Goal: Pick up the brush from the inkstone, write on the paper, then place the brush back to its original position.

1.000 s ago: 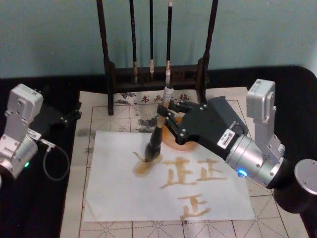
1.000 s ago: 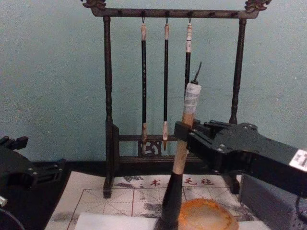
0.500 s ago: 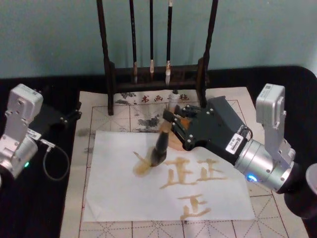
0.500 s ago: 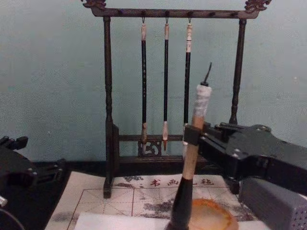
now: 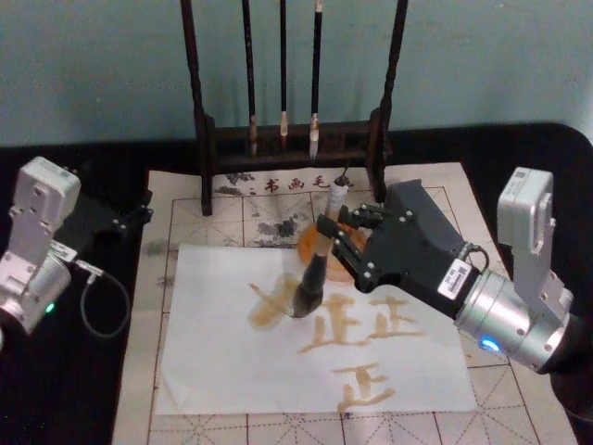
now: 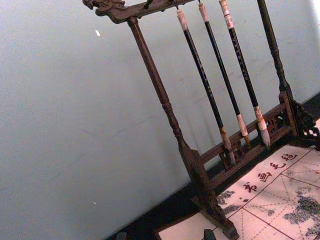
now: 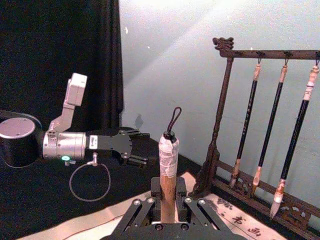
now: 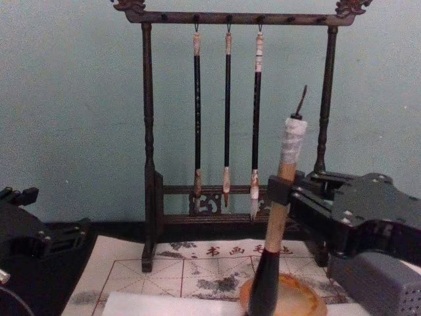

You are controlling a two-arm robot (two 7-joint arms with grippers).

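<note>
My right gripper (image 5: 332,232) is shut on the tan handle of the brush (image 5: 313,273). The brush stands nearly upright with its dark head pressed on the paper (image 5: 213,362), at a wet tan stroke left of several written characters. From the right wrist, the white-wrapped handle end (image 7: 168,155) rises between the fingers. The orange inkstone (image 5: 305,243) lies just behind the brush, partly hidden by the gripper; in the chest view the inkstone (image 8: 299,297) sits behind the brush (image 8: 279,217). My left gripper (image 5: 130,219) is parked open at the table's left.
A dark wooden rack (image 5: 208,139) with three thin hanging brushes (image 8: 227,112) stands at the back. A beige grid mat (image 5: 181,218) lies under the sheet. A grey perforated box (image 8: 375,286) sits at the right. A cable loop (image 5: 102,301) lies by the left arm.
My right gripper has carried the brush to the right across the sheet, with the head staying down on the stroke. The left arm has not moved.
</note>
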